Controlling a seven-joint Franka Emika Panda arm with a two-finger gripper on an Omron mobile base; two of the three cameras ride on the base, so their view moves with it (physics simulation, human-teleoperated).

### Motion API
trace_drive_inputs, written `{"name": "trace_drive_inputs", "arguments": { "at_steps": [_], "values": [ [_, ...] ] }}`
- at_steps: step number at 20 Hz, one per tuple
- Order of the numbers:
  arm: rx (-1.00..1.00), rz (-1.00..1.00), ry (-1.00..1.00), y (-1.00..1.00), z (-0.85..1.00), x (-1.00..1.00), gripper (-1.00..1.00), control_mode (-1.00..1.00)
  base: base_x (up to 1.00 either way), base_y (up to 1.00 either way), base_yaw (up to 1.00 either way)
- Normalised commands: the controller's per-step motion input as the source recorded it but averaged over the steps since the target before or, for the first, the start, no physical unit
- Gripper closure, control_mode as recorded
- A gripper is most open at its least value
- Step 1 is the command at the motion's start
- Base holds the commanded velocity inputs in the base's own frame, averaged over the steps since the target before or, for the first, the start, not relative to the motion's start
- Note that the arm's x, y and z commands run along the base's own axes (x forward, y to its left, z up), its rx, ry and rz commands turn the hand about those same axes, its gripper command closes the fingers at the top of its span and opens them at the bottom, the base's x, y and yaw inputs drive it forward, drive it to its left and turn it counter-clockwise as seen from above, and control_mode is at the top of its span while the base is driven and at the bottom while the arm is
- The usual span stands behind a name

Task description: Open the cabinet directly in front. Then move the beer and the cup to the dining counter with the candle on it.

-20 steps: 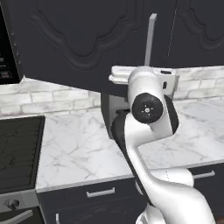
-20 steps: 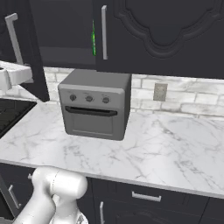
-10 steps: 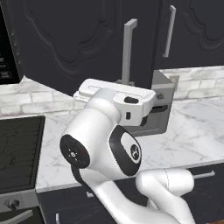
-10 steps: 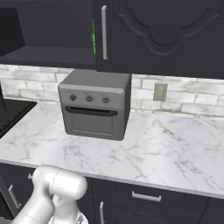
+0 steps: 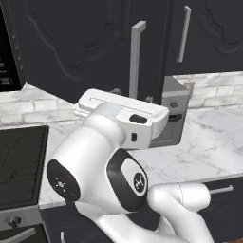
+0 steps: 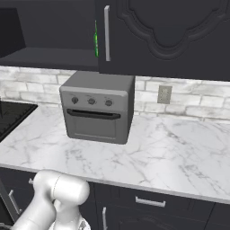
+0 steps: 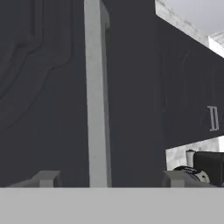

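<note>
The cabinet's left door (image 5: 85,47) stands swung out towards me, and its silver bar handle (image 5: 136,59) faces the arm. The right door (image 6: 170,36) is shut. In the hand view my gripper (image 7: 109,179) is open. That handle (image 7: 97,96) rises between the fingertips (image 7: 48,178), with a gap on each side. A green sliver (image 6: 95,42) shows inside the cabinet at the right door's edge; I cannot tell whether it is the beer or the cup. The dining counter and the candle are out of view.
A grey toaster oven (image 6: 99,108) stands on the marble counter (image 6: 170,152) below the cabinet. A black stovetop (image 5: 19,161) and a microwave (image 5: 7,47) are at the left. Dark drawers (image 6: 148,204) run under the counter. A wall outlet (image 6: 164,94) sits on the brick backsplash.
The gripper has opened and let go of the left door's handle. That door has swung further out, and the arm has folded back and down with it.
</note>
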Motion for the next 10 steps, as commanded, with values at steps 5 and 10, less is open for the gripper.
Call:
{"name": "trace_drive_inputs", "arguments": {
  "at_steps": [5,10],
  "values": [
    [0.04,0.00,-0.08,-0.15,0.00,-0.84,-1.00,-1.00,0.00,0.00,0.00],
    [0.29,0.06,0.00,-0.88,0.01,-0.30,-1.00,-1.00,0.00,0.00,0.00]
  ]
}}
